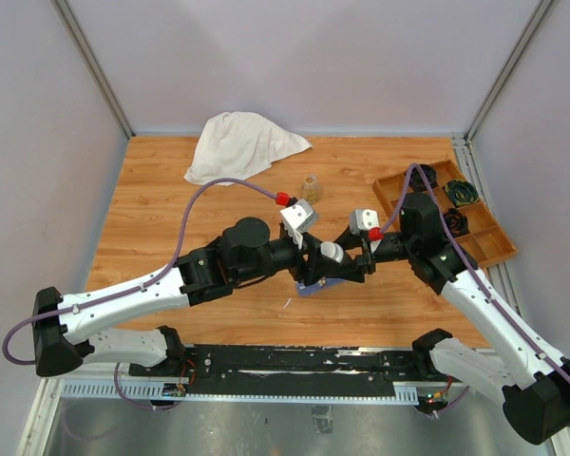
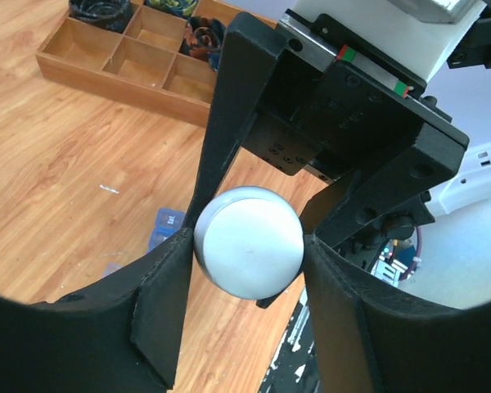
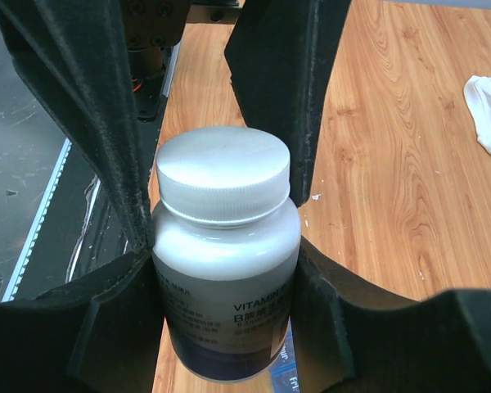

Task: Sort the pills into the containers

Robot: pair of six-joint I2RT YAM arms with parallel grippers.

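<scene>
A white pill bottle (image 3: 226, 270) with a white screw cap (image 3: 222, 176) and a "VITAMIN B" label hangs above the table centre (image 1: 331, 253). My right gripper (image 3: 225, 303) is shut on the bottle's body. My left gripper (image 2: 248, 254) is shut on the cap (image 2: 248, 241), one pad on each side. In the top view the left gripper (image 1: 319, 255) and the right gripper (image 1: 348, 258) meet at the bottle. The blue pill-organizer strip (image 1: 313, 285) lies on the table just under it, partly hidden (image 2: 165, 225) (image 3: 285, 372). No loose pills show.
A brown wooden divided tray (image 1: 489, 249) with dark coiled items sits at the right; it also shows in the left wrist view (image 2: 114, 74). A white cloth (image 1: 242, 142) lies at the back left. A small clear jar (image 1: 311, 185) stands behind the grippers.
</scene>
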